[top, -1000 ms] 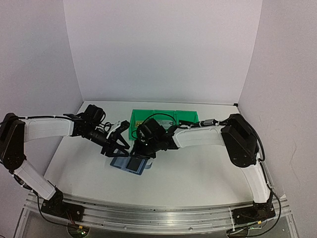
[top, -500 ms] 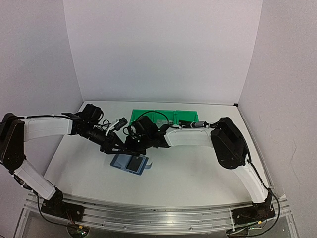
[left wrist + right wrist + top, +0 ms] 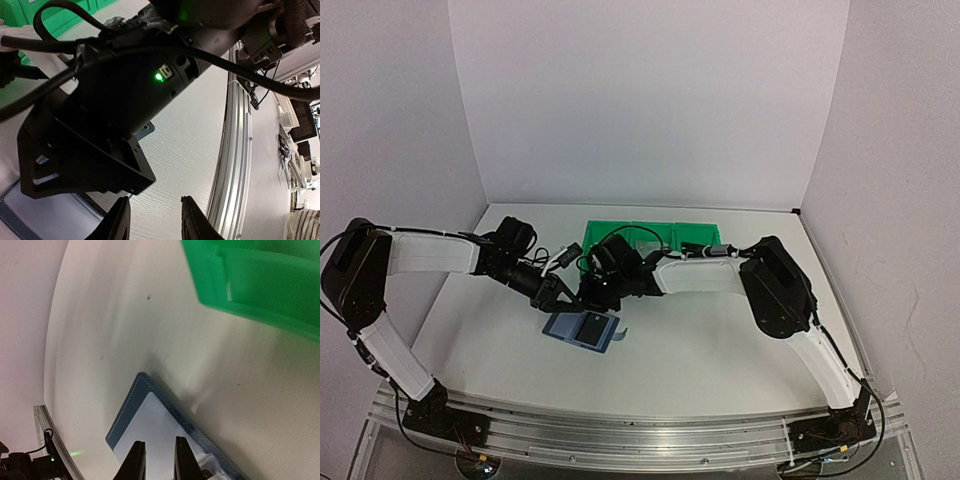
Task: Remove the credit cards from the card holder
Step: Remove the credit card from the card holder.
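The card holder (image 3: 563,327) lies open on the white table (image 3: 720,340) near the green bins (image 3: 650,238), a black credit card (image 3: 591,325) on its sleeves, the right gripper (image 3: 159,441) above it with fingers narrowly parted, the left gripper (image 3: 154,200) alongside, spread and empty.

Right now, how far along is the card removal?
Done: card holder lies open on the table. In hand: nothing; left pincer and right pincer hover open near it. Left: black card sits on the holder; a grey card is already outside it, in the green bins.
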Controlling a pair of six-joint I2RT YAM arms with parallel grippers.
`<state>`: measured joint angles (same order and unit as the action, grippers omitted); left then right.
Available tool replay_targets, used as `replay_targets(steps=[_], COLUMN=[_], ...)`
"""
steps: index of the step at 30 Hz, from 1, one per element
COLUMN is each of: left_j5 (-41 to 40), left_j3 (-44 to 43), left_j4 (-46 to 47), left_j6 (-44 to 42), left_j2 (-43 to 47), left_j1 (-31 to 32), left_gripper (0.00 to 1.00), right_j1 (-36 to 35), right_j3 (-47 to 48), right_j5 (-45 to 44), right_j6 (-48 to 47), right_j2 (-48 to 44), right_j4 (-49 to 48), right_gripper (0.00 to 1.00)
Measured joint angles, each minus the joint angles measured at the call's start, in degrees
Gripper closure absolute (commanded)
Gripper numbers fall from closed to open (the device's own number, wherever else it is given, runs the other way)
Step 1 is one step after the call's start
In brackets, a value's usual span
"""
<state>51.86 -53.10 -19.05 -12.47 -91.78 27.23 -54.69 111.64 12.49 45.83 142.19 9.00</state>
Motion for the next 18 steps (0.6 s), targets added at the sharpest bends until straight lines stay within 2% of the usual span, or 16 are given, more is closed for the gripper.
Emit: replay_targets(steps=[5,11,18], left_j5=[3.93,8.30,-1.01], left_j3=[0.00,0.00,0.02], left_j4=[0.20,1.14,2.77], left_j6=[-0.22,-0.77,0.93], left_j2=[-0.91,-0.89,-1.48], left_j1=[-0.09,-0.95,-1.93], left_gripper=[0.61,0.59,0.53], right_j1=[1.30,2.86,2.39], right_j3=[-3.57,-13.92,-23.12], right_j5=[-3.15,-7.10,-8.07], right_j6=[-0.02,0.47,4.59], right_j2=[-1.85,-11.74,-19.64], right_j4=[-0.46,-0.70,-1.53], right_gripper=[0.78,0.77,0.62])
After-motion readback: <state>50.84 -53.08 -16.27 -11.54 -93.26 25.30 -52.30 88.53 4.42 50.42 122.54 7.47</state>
